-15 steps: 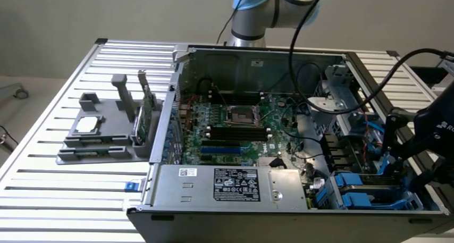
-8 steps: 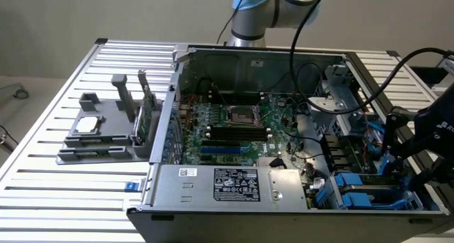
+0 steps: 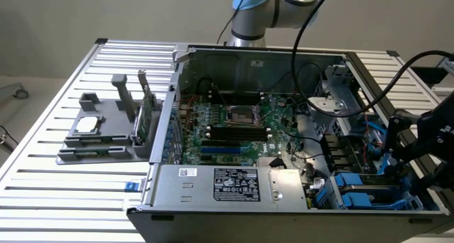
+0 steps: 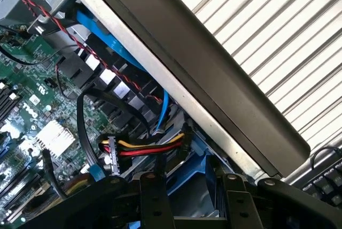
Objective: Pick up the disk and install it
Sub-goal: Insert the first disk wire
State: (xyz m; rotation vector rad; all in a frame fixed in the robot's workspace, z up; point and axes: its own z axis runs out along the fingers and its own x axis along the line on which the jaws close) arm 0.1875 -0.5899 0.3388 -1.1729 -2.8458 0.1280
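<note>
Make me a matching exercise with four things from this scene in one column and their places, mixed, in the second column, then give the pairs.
1 green circuit card
2 silver box with white label
3 gripper
4 motherboard

A middle of the open case
B by the blue carriers, exterior view's right
C upright in the grey holder on the table
D along the case's near wall

Pairs: 1-C, 2-D, 3-B, 4-A
</note>
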